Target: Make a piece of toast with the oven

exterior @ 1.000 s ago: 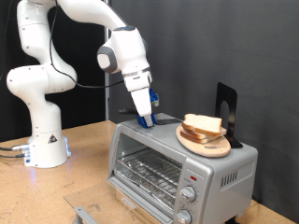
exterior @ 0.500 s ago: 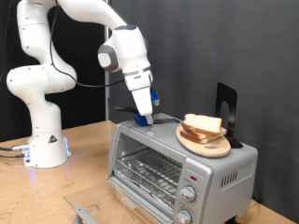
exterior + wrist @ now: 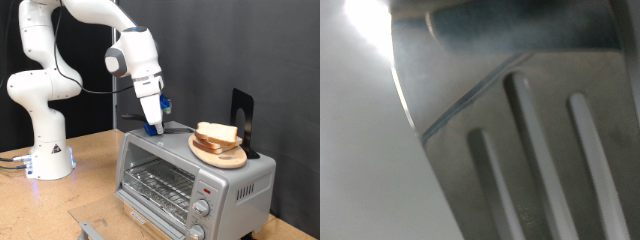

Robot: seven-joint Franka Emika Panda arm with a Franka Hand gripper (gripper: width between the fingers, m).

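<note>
Atop boxy silver oven (image 3: 190, 175): gripper (image 3: 154, 128).

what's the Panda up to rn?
The gripper is down on the top of the oven, at its end toward the exterior view's left. It holds a slotted spatula. The bread slices sit stacked on a wooden plate on the oven's top. The wrist view shows only slotted metal close up.
</note>
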